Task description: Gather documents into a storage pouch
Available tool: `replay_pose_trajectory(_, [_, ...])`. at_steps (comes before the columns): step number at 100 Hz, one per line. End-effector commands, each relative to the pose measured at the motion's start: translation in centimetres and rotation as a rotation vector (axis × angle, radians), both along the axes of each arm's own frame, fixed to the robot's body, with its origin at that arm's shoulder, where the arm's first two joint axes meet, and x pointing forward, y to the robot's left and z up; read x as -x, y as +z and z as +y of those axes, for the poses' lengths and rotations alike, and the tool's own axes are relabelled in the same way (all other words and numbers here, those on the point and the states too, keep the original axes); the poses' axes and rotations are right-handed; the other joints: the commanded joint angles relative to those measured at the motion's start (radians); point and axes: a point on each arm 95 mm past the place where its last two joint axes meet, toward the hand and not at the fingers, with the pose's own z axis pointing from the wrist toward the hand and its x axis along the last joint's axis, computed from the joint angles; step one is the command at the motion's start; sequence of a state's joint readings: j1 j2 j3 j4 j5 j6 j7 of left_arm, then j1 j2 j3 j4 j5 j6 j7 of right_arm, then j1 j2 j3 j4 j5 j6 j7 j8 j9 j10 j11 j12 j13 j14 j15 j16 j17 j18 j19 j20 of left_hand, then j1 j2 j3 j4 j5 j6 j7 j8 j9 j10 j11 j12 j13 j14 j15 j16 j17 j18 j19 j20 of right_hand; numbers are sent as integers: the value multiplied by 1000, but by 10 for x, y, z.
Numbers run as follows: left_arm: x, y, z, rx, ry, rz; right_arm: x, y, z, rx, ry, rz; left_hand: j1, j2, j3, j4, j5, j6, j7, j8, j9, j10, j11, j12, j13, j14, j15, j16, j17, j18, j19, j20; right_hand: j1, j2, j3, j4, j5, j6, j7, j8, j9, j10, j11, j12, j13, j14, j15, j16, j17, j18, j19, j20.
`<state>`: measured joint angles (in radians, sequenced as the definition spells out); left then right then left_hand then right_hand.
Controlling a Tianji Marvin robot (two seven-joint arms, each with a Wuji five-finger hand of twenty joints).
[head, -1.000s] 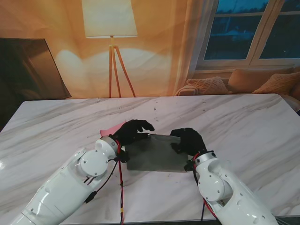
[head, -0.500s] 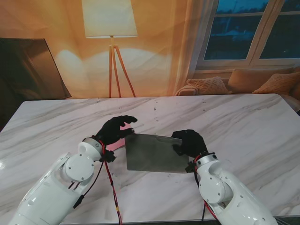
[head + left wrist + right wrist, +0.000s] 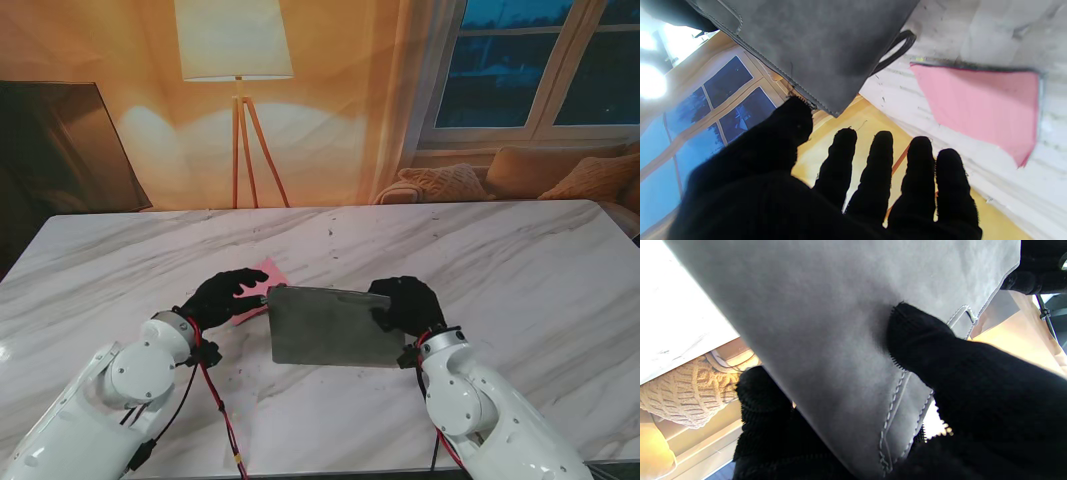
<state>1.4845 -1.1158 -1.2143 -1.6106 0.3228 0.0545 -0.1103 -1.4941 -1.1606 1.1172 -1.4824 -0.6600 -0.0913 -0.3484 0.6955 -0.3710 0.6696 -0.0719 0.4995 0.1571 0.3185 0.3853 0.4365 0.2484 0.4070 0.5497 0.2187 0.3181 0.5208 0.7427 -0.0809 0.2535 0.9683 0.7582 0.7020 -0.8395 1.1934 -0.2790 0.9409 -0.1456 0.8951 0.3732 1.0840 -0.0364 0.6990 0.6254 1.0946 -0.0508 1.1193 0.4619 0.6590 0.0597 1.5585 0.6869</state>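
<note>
A grey felt pouch is held tilted above the table, its right end pinched by my right hand. The right wrist view shows the thumb pressed on the pouch with the fingers behind it. A pink document lies flat on the marble just left of the pouch, partly under my left hand. That hand is open, fingers spread, hovering over the pink document. In the left wrist view the pouch hangs beside the fingertips, its corner at the thumb tip.
The white marble table stretches wide on both sides. A floor lamp stands behind the far edge, and a sofa with cushions sits at the back right. Red cables trail along my left forearm.
My left hand has let go of the pouch and drawn back to the left and nearer to me, still partly covering the pink document. The right hand still holds the pouch's end.
</note>
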Motion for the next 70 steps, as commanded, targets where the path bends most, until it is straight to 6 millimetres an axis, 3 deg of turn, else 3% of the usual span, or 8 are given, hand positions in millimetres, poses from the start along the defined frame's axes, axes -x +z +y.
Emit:
replay_pose_trajectory(1, [3, -8, -2, 18, -16, 46, 1, -2, 1, 3, 6, 7, -37, -3, -31, 7, 11, 5, -23, 8, -22, -2, -28, -2, -22, -15, -23, -21, -9, -17, -35, -12, 89, 52, 57, 12, 150, -96, 135, 63, 27, -3, -2, -8, -13, -8, -1, 1, -6, -3, -5, -13])
replay_pose_trajectory(24, [-2, -20, -16, 42, -44, 114, 2, -3, 0, -7, 6, 2, -24, -9, -27, 9, -36, -23, -73, -4, -53, -30, -98, -70, -38, -38, -121, -83, -9, -18, -115, -13, 89, 53, 56, 12, 150, -96, 135, 62, 26, -4, -2, -9, -16, -8, -3, 1, -9, -3, -8, -13])
replay_pose_trajectory(41, [-7, -28, -27, 68, -60, 142, 3, -3, 0, -17, 8, -7, 0, -18, -2, 12, -45, -45, -80, -8, -60, -42, -97, -83, -37, -42, -131, -91, -7, -19, -125, -10, 89, 54, 56, 12, 148, -97, 135, 61, 25, -6, -1, -9, -20, -7, -6, -1, -12, -3, -10, -13])
replay_pose_trajectory(51, [-10, -30, -35, 102, -70, 150, 3, -2, 0, -21, 8, -17, 34, -36, 83, 8, 6, -44, -55, -4, -29, -48, -74, -86, -18, -42, -121, -88, -6, -18, -118, 4, 88, 54, 55, 12, 148, -98, 136, 61, 25, -7, -1, -10, -23, -8, -12, -4, -17, -4, -15, -14])
replay_pose_trajectory(63, [-14, -32, -45, 157, -68, 103, 1, -2, -2, -24, 3, -20, 136, -37, 230, -2, 149, -80, 92, 50, 83, -38, -6, -58, 50, -32, -47, -55, 11, -7, -45, 26, 88, 57, 54, 12, 144, -99, 134, 60, 21, -9, -2, -10, -30, -9, -23, -9, -22, -5, -22, -16])
replay_pose_trajectory(70, [-16, -31, -50, 197, -58, 80, -1, -3, -4, -26, -5, -12, 224, -76, 245, -59, 199, -89, 178, 81, 120, -55, 27, -44, 70, -30, -12, -49, 13, -2, -25, -2, 87, 64, 48, 12, 126, -94, 126, 54, 7, -10, -8, -11, -43, -9, -37, -14, -35, -7, -34, -20])
